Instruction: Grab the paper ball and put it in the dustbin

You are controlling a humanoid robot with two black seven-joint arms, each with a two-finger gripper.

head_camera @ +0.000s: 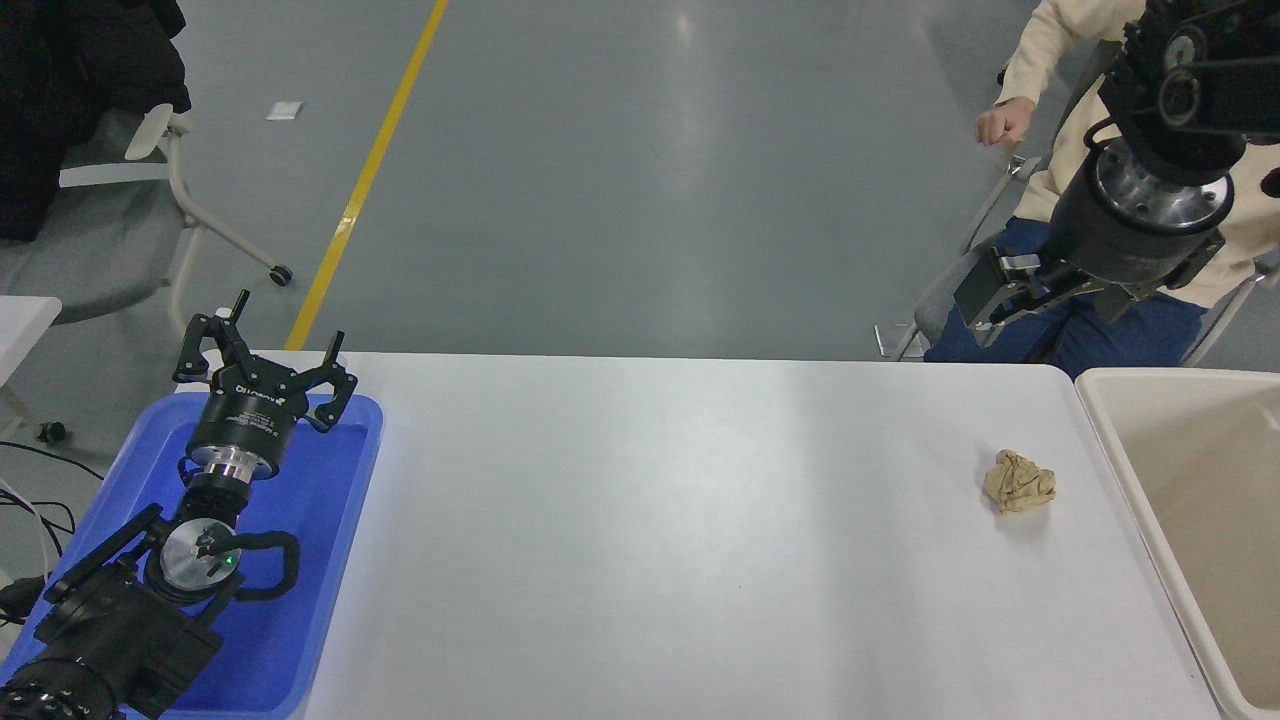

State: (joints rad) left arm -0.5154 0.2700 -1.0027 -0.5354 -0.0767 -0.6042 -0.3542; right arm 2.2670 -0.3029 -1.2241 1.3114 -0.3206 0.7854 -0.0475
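Paper ball (pixel 1018 481): lies on the white surface (pixel 660 530), near its right edge, just beside the dustbin (pixel 1120 470), not touching.
Right hand (pixel 985 292): raised beyond the far edge, well apart from the ball; fingers open.
Left hand (pixel 262 362): fingers spread, over the blue tray (pixel 330 560).
Person (pixel 1040 90): seated, upper right.

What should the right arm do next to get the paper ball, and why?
Probably lower the right gripper toward the paper ball. The gripper hangs high beyond the table's far edge, holding nothing, while the ball lies untouched on the table beside the dustbin.
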